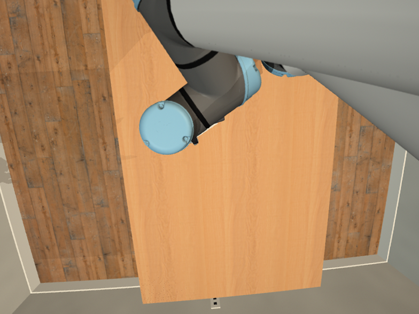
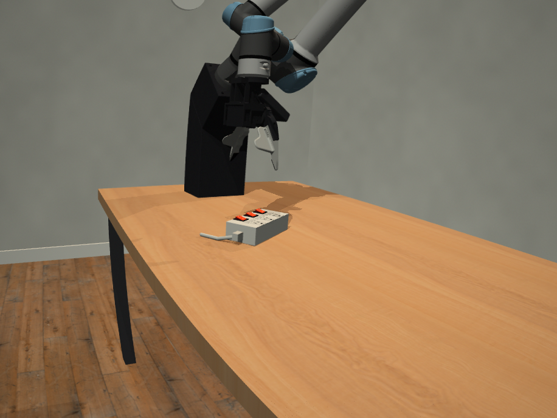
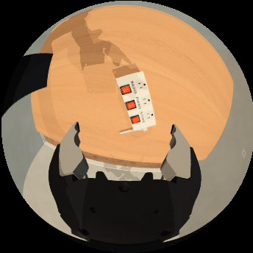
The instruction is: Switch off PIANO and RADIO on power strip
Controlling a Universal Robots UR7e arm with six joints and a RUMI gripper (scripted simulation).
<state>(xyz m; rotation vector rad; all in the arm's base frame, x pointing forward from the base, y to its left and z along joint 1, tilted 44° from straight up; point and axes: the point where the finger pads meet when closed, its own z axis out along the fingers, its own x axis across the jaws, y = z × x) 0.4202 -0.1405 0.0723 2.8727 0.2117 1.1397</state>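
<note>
A grey power strip (image 2: 263,228) (image 3: 144,96) lies right way up on the wooden table (image 2: 360,292) (image 3: 184,66) (image 1: 234,214). It has three red rocker switches, all lit. In the wrist view the far one is RADIO (image 3: 126,89), the middle one is PIANO (image 3: 130,105) and the near one, at the cord end, is STOVE (image 3: 135,119). A short grey cord stub (image 2: 213,236) (image 3: 126,130) sticks out of that end. My gripper (image 2: 253,158) (image 3: 124,128) is open and empty. It hangs well above the strip, a little behind it. In the top view the arm hides the strip.
The robot's black pedestal (image 2: 211,148) stands on the table's far end behind the strip. The table's left edge (image 2: 135,251) lies close to the strip. Wooden floor (image 2: 53,341) and grey walls surround the table.
</note>
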